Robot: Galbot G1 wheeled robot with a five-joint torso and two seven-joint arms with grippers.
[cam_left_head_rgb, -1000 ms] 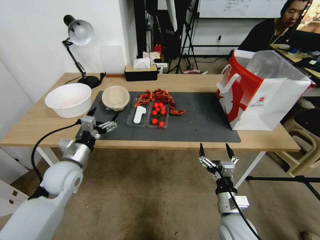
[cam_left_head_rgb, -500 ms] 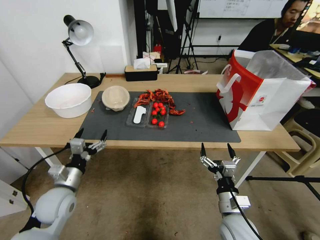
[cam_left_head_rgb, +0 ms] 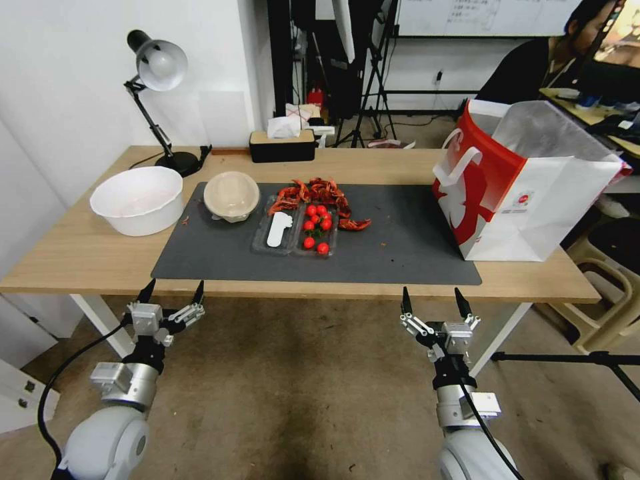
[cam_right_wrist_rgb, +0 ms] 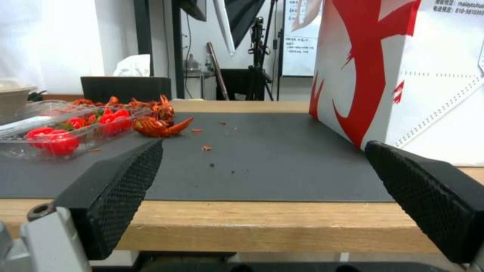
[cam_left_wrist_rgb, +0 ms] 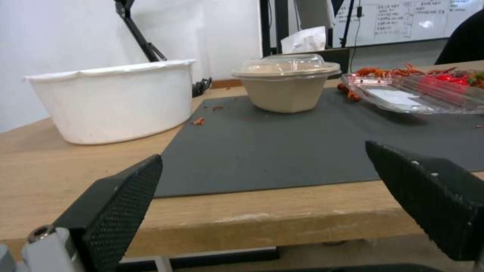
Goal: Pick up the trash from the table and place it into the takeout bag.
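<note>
A: What does the trash look like from the left gripper (cam_left_head_rgb: 172,291)?

B: Straight ahead of its fingertips and beyond the table (cam_left_head_rgb: 80,257) edge sits the round beige lidded bowl (cam_left_head_rgb: 231,195). It is a matte, fibrous-looking tub with faceted sides that taper down, capped by a clear domed lid. It rests on the far left corner of the dark grey mat (cam_left_head_rgb: 393,253), which looks flat and finely grained.

A: And the gripper itself?

B: Released, holding nothing. Its two black fingers (cam_left_wrist_rgb: 121,200) are spread wide, with a diamond-knurled texture on the inner faces. It hangs just in front of the table's near edge.

A: What is beside the bowl?

B: To the gripper's left, a large white bowl (cam_left_head_rgb: 138,199) with a thin, slightly wavy rim stands on the bare light wood. To its right lies a clear tray with cherry tomatoes (cam_left_head_rgb: 295,231), glossy ribbed plastic, and red crayfish shells (cam_left_head_rgb: 319,195) heaped behind it.

A: The right gripper (cam_left_head_rgb: 432,305)?

B: Also spread apart and empty, in front of the near table edge. Ahead of it and to its right stands the takeout bag (cam_left_head_rgb: 523,183), a tall boxy paper bag, red and white, with stiff creased sides and white loop handles, at the mat's right end. Small red crumbs dot the mat in front of this gripper.
</note>
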